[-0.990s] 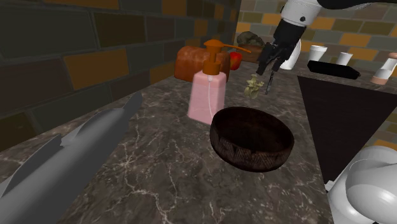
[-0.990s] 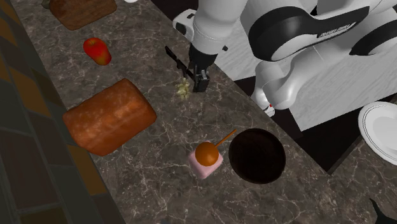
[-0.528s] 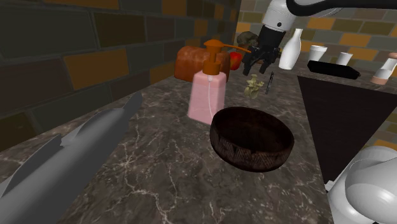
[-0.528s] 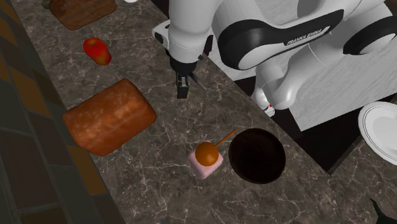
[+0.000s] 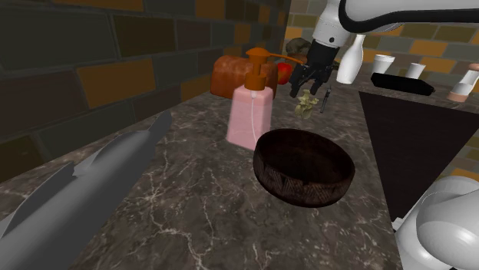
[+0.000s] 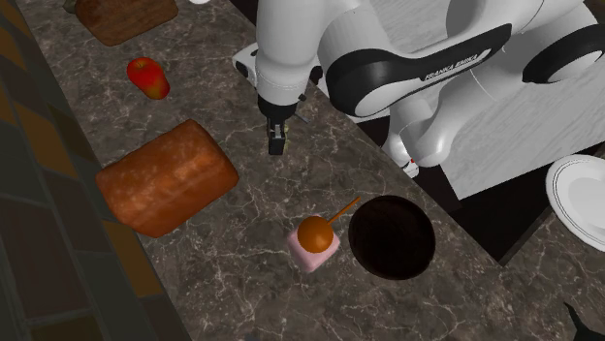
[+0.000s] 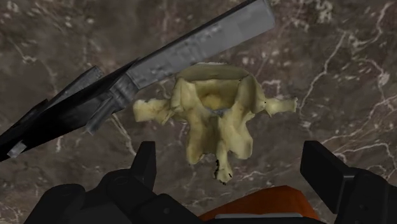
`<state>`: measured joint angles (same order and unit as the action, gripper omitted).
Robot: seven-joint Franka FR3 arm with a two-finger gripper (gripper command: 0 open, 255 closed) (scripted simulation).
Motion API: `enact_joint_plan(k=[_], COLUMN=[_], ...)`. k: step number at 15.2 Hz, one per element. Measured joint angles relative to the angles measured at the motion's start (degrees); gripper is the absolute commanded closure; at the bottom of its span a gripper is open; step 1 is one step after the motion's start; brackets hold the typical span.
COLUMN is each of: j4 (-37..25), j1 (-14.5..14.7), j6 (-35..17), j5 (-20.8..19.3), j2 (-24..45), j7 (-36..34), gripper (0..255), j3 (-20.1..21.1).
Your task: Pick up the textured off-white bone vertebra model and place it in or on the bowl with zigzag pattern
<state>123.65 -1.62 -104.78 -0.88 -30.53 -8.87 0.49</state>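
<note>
**Pre-grasp over the vertebra model (image 7: 216, 118), with gripper (image 5: 309, 84) fingers (image 7: 145, 164) spread wide and clamped on nothing.**

Lying on the marble counter (image 5: 192, 192), pale yellowish-cream, just beside the knife (image 7: 191, 54); touching the blade or merely under it, cannot tell. Well apart from the dark bowl (image 5: 295, 184). Centred between the open fingers without contact, apparently so as to close across the narrow central body rather than the thin side projections. Judged next: lower, clamp, lift clear of the blade, then carry past the pink dispenser (image 5: 249, 115) to the bowl.
</note>
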Motion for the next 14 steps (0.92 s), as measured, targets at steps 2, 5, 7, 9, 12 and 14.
enact_joint_plan(k=[2, 5, 7, 9, 12, 14], j4=[0.02, 0.00, -0.03, -0.03, -0.07, -0.46], j1=[0.00, 0.00, 0.01, 0.02, 0.02, 0.01], j6=[-0.04, -0.05, -0.06, -0.06, -0.03, 0.33], j5=[0.00, -0.01, 0.02, 0.03, 0.03, 0.03], j2=[0.01, 0.00, 0.00, -0.01, 0.02, 0.08], j7=[0.00, 0.00, -0.01, -0.02, -0.02, -0.03], gripper=[0, 255, 255, 255, 255, 255], j3=[0.00, 0.00, 0.01, 0.03, 0.03, 0.04])
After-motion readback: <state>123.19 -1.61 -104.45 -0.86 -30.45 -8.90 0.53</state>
